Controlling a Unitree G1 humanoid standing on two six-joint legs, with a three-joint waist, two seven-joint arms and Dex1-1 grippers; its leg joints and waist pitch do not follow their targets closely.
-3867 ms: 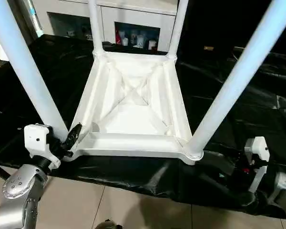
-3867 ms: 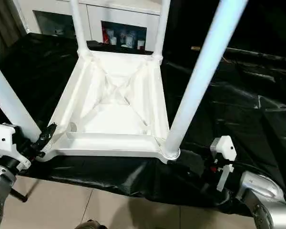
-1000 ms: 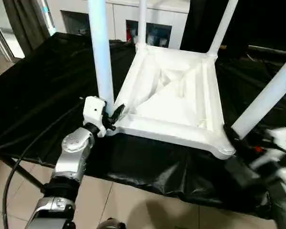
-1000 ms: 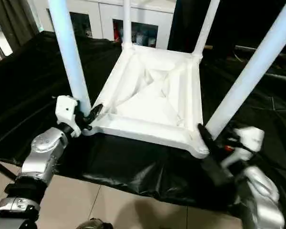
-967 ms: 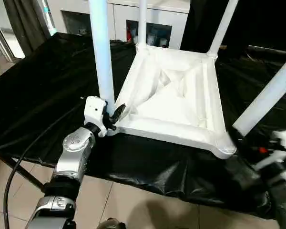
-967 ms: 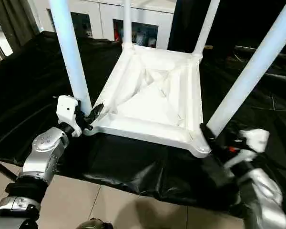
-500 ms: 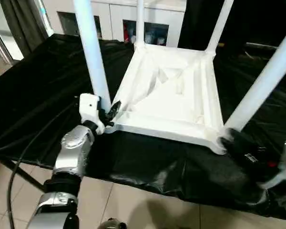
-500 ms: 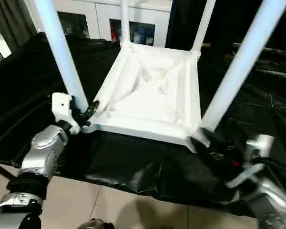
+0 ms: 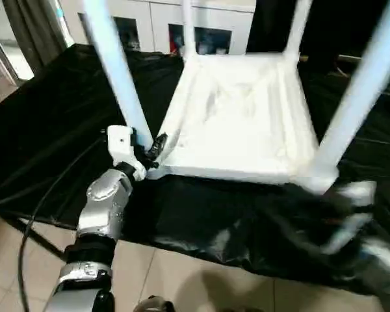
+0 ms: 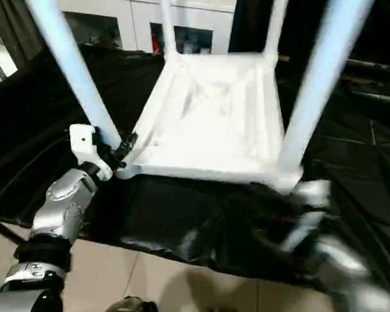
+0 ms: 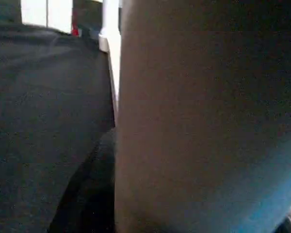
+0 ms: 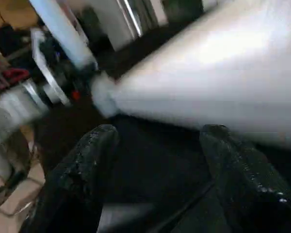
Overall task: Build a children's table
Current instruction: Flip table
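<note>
**Table being pushed round at the near right corner, all four legs in**

- Children's table (image 9: 247, 123) sits upside down on the black sheet (image 9: 58, 117), centre of the head view, four legs pointing up. Near-left leg (image 9: 114, 71) and near-right leg (image 9: 364, 84) frame the picture; the two far legs rise at top centre.
- Change vs half a second ago: the near right corner (image 9: 315, 179) sits higher and further right in frame, the near rim reads more level, and the top is motion-blurred. The table is being swung round.
- Left gripper (image 9: 155, 148): at the near-left corner socket, mid-left of frame, same place as a second ago. Fingers part-open at the base of the leg; can't tell if they actually clamp it.
- Right gripper (image 12: 155, 160): fingers spread apart in the wrist view, white tabletop edge (image 12: 223, 92) just beyond them, nothing between. It has shifted under the right corner, lower right of the head view.
- Read: assembly looks done; this looks like a turn on the sheet, still upside down. Risk: neither grip looks secure.
</note>
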